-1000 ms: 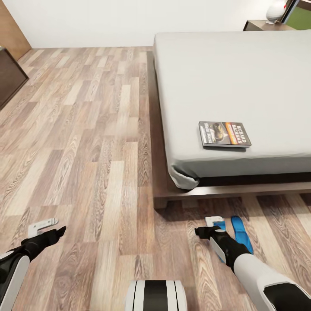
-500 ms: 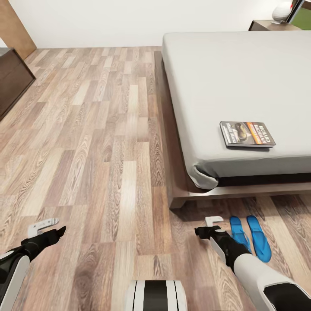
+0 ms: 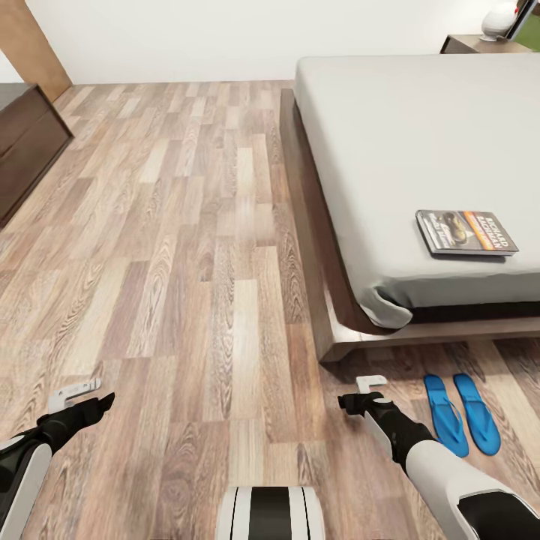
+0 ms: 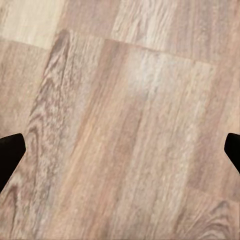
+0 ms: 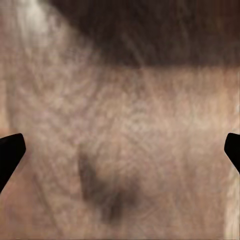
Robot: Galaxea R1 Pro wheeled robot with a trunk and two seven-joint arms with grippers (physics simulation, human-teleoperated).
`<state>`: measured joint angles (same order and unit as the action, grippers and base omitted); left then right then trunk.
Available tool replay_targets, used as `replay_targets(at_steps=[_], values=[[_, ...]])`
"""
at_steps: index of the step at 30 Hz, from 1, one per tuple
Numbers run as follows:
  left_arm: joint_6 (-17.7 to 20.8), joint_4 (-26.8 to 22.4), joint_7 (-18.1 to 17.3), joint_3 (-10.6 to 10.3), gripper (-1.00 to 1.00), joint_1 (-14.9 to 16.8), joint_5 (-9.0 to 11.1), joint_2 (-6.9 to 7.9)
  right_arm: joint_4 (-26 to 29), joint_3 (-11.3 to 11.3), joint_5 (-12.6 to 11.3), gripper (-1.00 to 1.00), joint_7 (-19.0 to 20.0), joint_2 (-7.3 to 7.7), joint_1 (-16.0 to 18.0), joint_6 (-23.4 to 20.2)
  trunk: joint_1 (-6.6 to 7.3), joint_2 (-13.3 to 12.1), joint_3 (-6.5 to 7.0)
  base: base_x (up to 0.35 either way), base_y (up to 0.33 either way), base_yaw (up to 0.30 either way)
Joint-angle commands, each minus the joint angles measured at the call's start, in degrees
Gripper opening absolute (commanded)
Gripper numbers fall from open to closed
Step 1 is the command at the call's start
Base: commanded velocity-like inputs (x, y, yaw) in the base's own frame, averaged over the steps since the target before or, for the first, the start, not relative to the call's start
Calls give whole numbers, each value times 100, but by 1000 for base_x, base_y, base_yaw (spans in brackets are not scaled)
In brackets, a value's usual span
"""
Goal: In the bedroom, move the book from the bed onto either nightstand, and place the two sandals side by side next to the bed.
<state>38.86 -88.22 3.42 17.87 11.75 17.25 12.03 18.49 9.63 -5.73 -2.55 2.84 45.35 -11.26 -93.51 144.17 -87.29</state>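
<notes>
1. Arms of mine both hang low and forward over the plank floor (image 3: 187,262), one at each lower corner of the head view, forearms angled inward.
2. My left gripper (image 3: 75,395) hovers above bare boards with nothing between its fingers; in its wrist view the two dark fingertips (image 4: 10,155) sit at opposite edges, so it is spread wide.
3. My right gripper (image 3: 367,390) hovers above the floor just off the near corner of the bed (image 3: 420,150), also empty. Its wrist view shows the tips (image 5: 10,152) far apart, wide open, over blurred wood with a dark band across it.
4. Book (image 3: 466,232) lies flat on the grey mattress, close to the foot edge and near the right border of the head view.
5. Sandals (image 3: 461,414) lie on the floor side by side, roughly parallel, just beyond the bed's foot and just to the right of my right forearm.
6. Nightstand (image 3: 480,43) stands by the far corner of the bed, with a white round object (image 3: 499,19) on top.
7. Dark cabinet (image 3: 30,142) stands against the left edge.
</notes>
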Motion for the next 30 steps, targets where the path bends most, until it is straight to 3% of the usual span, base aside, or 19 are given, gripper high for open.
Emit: replay_targets(at_steps=[1, 30], values=[[25, -2, 36, -1, 100, 3, 59, 1, 14, 48, -59, 100, -27, 6, 0, -35, 1, 1, -3, 0, 286, -47], [22, -2, 30, 2, 100, 3, 59, 1, 14, 48, -59, 100, -18, 6, 0, -35, 1, 1, 60, 0, 310, -255]])
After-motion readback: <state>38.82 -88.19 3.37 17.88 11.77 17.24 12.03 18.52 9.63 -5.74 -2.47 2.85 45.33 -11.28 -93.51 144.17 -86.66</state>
